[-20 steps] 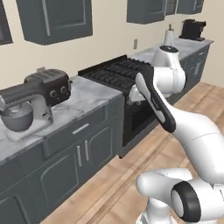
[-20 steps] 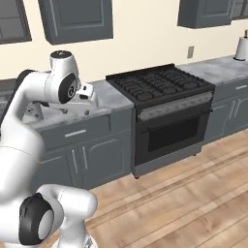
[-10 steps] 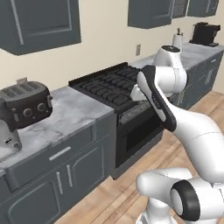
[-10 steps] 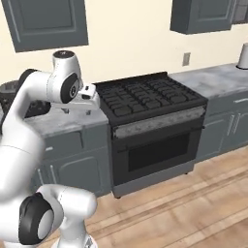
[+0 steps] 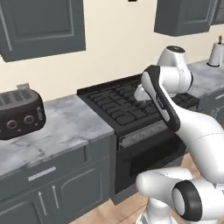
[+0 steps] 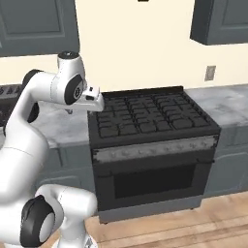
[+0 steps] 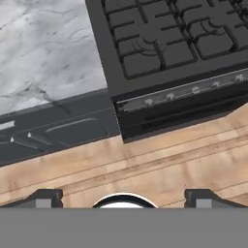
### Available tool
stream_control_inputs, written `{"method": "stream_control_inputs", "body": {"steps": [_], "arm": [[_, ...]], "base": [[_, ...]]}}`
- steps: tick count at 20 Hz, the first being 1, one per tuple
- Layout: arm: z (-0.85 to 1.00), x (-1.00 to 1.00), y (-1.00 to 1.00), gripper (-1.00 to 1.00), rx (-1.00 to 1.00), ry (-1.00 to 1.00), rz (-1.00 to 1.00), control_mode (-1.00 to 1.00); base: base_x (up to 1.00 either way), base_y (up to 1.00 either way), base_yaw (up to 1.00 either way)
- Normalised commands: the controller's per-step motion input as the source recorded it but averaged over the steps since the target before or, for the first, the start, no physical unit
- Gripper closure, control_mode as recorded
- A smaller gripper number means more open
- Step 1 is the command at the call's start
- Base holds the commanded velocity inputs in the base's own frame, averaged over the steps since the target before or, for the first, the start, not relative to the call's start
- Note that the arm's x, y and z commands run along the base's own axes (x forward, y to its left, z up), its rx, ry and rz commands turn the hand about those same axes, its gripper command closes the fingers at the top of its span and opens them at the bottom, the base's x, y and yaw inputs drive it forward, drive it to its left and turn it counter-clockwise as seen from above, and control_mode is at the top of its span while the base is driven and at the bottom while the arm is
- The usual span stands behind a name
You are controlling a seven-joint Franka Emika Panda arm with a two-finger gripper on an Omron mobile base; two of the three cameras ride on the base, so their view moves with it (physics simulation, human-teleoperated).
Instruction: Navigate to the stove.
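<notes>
**Left base view first: stove at frame centre**

Left base view: stove (image 5: 127, 113) sits centre, marble counter (image 5: 57, 131) and toaster (image 5: 19, 114) at left.

Right base view: stove (image 6: 150, 145) fills centre; gripper (image 6: 95, 99) hangs over its left edge, jaw state cannot be told.

Hand view: stove (image 7: 169, 53) upper right, fingertips (image 7: 46, 197) spread wide, holding nothing.

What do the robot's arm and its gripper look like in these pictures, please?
The arm is glossy white, built of rounded, bulbous segments with dark grey rings and discs at the joints. The gripper has two small dark, blocky fingertips. No cables are visible.
</notes>
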Motion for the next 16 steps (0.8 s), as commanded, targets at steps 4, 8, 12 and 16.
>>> {"method": "stream_control_inputs", "body": {"steps": [4,8,12,16], "arm": [[0.0,0.0,0.0,-1.0,0.0,0.0,0.0,1.0],[0.0,0.0,0.0,-1.0,0.0,0.0,0.0,1.0],[0.0,0.0,0.0,-1.0,0.0,0.0,0.0,1.0],[0.0,0.0,0.0,-1.0,0.0,0.0,0.0,1.0]], "base": [[0.97,-0.57,0.48],[0.51,-0.72,0.47],[0.39,-0.86,0.44],[0.43,-0.83,0.38]]}}
